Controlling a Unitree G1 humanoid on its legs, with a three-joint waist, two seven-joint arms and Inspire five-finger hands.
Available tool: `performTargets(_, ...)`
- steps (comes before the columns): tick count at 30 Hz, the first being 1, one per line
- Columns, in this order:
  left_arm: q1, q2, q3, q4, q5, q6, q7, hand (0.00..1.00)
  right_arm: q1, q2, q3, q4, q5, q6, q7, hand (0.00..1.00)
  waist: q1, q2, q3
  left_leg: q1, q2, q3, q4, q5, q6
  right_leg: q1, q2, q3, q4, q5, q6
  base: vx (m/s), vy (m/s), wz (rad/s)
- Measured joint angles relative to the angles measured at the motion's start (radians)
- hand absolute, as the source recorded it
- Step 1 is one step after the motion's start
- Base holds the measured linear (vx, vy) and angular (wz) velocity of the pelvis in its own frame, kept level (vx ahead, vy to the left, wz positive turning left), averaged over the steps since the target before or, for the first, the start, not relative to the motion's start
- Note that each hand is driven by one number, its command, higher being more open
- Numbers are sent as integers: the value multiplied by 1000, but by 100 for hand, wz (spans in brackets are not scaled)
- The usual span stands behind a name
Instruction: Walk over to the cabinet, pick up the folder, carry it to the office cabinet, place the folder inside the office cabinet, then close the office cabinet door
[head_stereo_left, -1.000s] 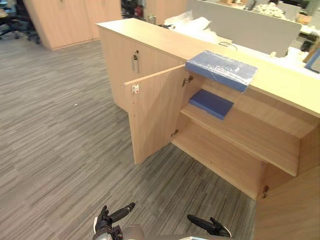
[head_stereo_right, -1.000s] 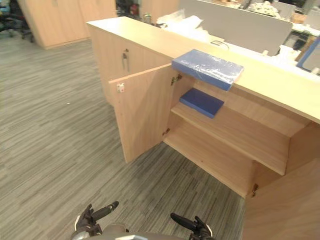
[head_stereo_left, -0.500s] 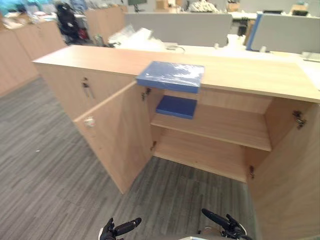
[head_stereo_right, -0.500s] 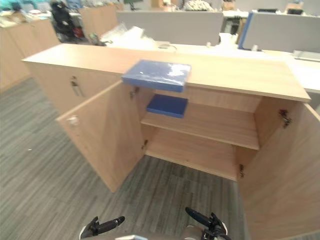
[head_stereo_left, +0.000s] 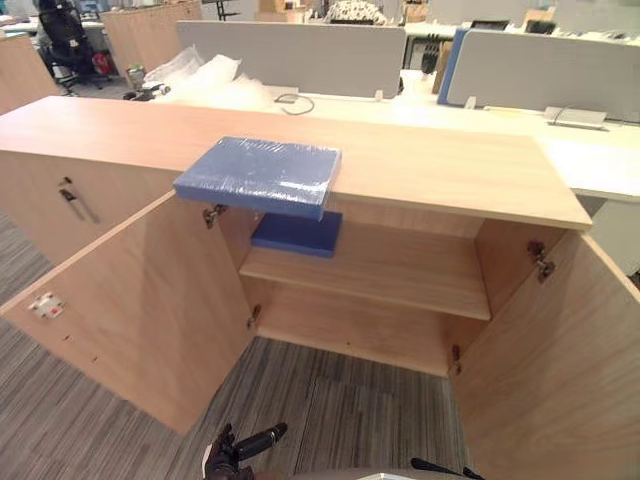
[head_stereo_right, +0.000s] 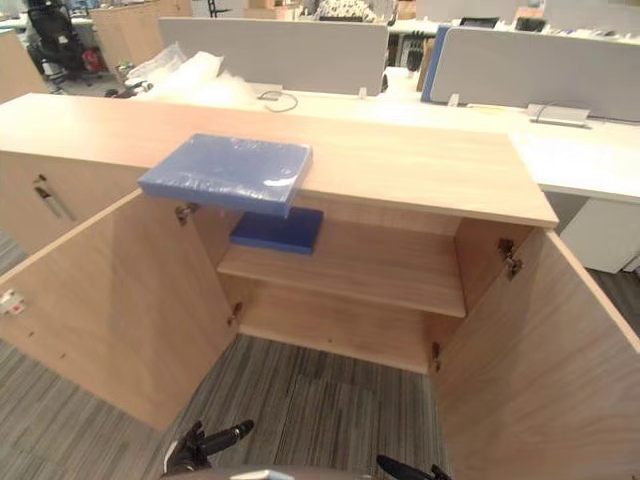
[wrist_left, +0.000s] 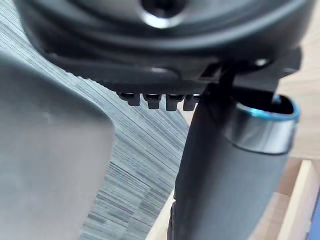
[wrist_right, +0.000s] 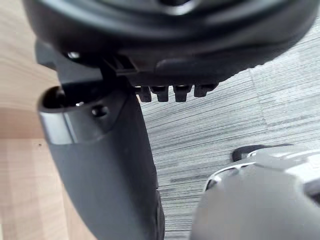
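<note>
A blue folder (head_stereo_left: 258, 176) wrapped in clear film lies flat on top of the wooden office cabinet (head_stereo_left: 440, 170), its near edge jutting over the open compartment. A second, darker blue folder (head_stereo_left: 295, 233) lies on the left end of the inner shelf (head_stereo_left: 400, 275). Both cabinet doors stand open, the left door (head_stereo_left: 130, 300) and the right door (head_stereo_left: 550, 370). My left hand (head_stereo_left: 240, 448) hangs low in front of the cabinet, open and empty, thumb (wrist_left: 230, 165) straight. My right hand (head_stereo_right: 405, 467) is at the bottom edge, also open and empty, thumb (wrist_right: 110, 165) straight.
Grey striped carpet (head_stereo_left: 340, 410) runs up to the cabinet. A closed door with a metal handle (head_stereo_left: 72, 198) is to the left. Behind the cabinet are grey desk partitions (head_stereo_left: 300, 55), white plastic wrapping (head_stereo_left: 205, 80) and a black office chair (head_stereo_left: 65, 25).
The camera has swung round and come closer, so the cabinet now faces me squarely. Both folders and the doors stay put. My hands sit lower in the picture.
</note>
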Motion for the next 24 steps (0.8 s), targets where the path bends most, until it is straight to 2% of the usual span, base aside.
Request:
performTargets(1, -1, 0, 3, -11, 0, -1, 0, 100, -14, 4, 0, 1, 0, 0, 0, 100, 4, -7, 4, -35, -25, 21, -38, -45, 19, 23, -7, 28, -18, 6, 6, 271, 94, -73)
performTargets(2, -2, 0, 3, -11, -2, -2, 1, 100, -22, 5, 0, 2, 1, 1, 0, 100, 6, -10, 6, -47, -40, 26, -76, -65, 24, 31, -14, 45, -24, 8, 9, 238, 149, -82)
performTargets(3, -7, 2, 3, -13, -2, -3, 1, 100, -37, 8, 0, 2, 1, 0, -1, 100, 9, -13, 10, -60, -71, 27, -189, -87, 36, 43, -30, 72, -31, 12, 15, 277, 221, -84)
performTargets(4, -9, 3, 1, -11, -1, -3, 1, 100, -47, 13, 4, 0, 1, 0, -1, 100, 11, -15, 12, -58, -100, 19, -348, -81, 44, 55, -47, 96, -32, 13, 24, 230, 211, -80)
performTargets(5, -9, 2, 0, -10, -1, -3, 1, 100, -49, 15, 4, -3, 1, 0, 0, 100, 12, -12, 10, -52, -110, 8, -440, -57, 59, 59, -51, 101, -32, 12, 40, 235, 227, -64)
performTargets(6, -5, -4, 0, -7, 1, 0, 0, 100, -50, 8, 3, -7, 2, -1, 1, 100, 14, 9, 2, -47, -121, -28, -577, 57, 90, 68, -48, 111, -35, 6, 67, 238, 216, -36)
performTargets(7, -9, 18, -2, 2, 0, -1, -1, 100, -47, 32, 15, -7, 3, 0, -2, 100, 15, -29, -10, -19, -157, -23, -600, 59, 98, 73, -83, 115, -42, 5, 89, 248, 203, -22)
performTargets(9, -9, 43, -4, 14, 1, 1, 0, 100, -45, 67, 39, -5, 0, -1, 1, 100, 20, -73, -36, 14, -191, 10, -657, 68, 113, 69, -128, 118, -42, 13, 101, 253, 184, -19)
performTargets(10, -11, 50, -5, 27, -3, 2, 0, 100, -46, 91, 39, -5, 0, -1, 5, 100, 29, -85, -43, 47, -207, 31, -697, 76, 124, 72, -149, 122, -42, 22, 108, 222, 175, -32)
performTargets(12, -13, 55, -33, 45, -2, 1, -3, 100, -53, 100, 44, -7, 0, -3, 16, 100, 29, -82, -48, 100, -234, 51, -776, 105, 141, 81, -176, 124, -46, 39, 118, 113, 94, -18)
performTargets(14, -14, 60, -95, 62, -2, 1, -5, 100, -55, 89, 45, -4, -1, -7, 20, 100, 28, -68, -62, 152, -263, 53, -903, 170, 150, 80, -194, 124, -60, 62, 119, 70, 39, 1)
performTargets(15, -14, 60, -101, 63, -1, 1, -6, 100, -56, 88, 45, -2, -1, -7, 20, 100, 27, -67, -63, 157, -264, 52, -919, 179, 150, 79, -195, 123, -63, 64, 118, 18, -28, 14)
performTargets(16, -15, 63, -126, 65, -2, 1, -8, 100, -55, 79, 45, 3, -3, -7, 20, 100, 26, -61, -63, 175, -274, 42, -987, 221, 153, 76, -198, 120, -74, 68, 115, -5, -42, 15)
performTargets(19, -15, 61, -139, 67, -20, 1, -8, 100, -57, 63, 44, 19, -4, -6, 15, 100, 22, -44, -61, 192, -286, 15, -1091, 285, 151, 50, -202, 113, -70, 67, 118, -34, -43, 16)
performTargets(20, -15, 58, -139, 67, -38, 1, -9, 100, -56, 55, 44, 20, -5, -5, 14, 100, 23, -42, -58, 197, -294, -6, -1105, 284, 144, 39, -207, 113, -54, 60, 122, -55, -13, 1)
performTargets(21, -15, 56, -139, 65, -55, 1, -8, 100, -56, 50, 44, 19, -5, -6, 12, 100, 27, -41, -55, 203, -303, -19, -1114, 273, 142, 22, -216, 116, -20, 46, 126, -62, 32, -29)
performTargets(22, -14, 49, -138, 58, -85, 0, -4, 100, -57, 41, 44, 15, -5, -6, 10, 100, 34, -31, -39, 229, -318, -43, -1137, 261, 139, -27, -233, 126, 98, 15, 119, -107, 69, -50)
performTargets(23, -12, 42, -146, 54, -117, 0, -5, 100, -59, 30, 42, -9, -3, -6, 9, 100, 32, -15, -18, 250, -317, -54, -1139, 261, 139, -99, -241, 143, 261, 10, 114, -122, 93, -54)
performTargets(24, -9, 43, -154, 50, -133, 0, -6, 100, -59, 30, 42, -22, -3, -8, 8, 100, 29, -16, -12, 259, -320, -53, -1138, 261, 139, -135, -251, 146, 334, 12, 111, -153, 101, -35)
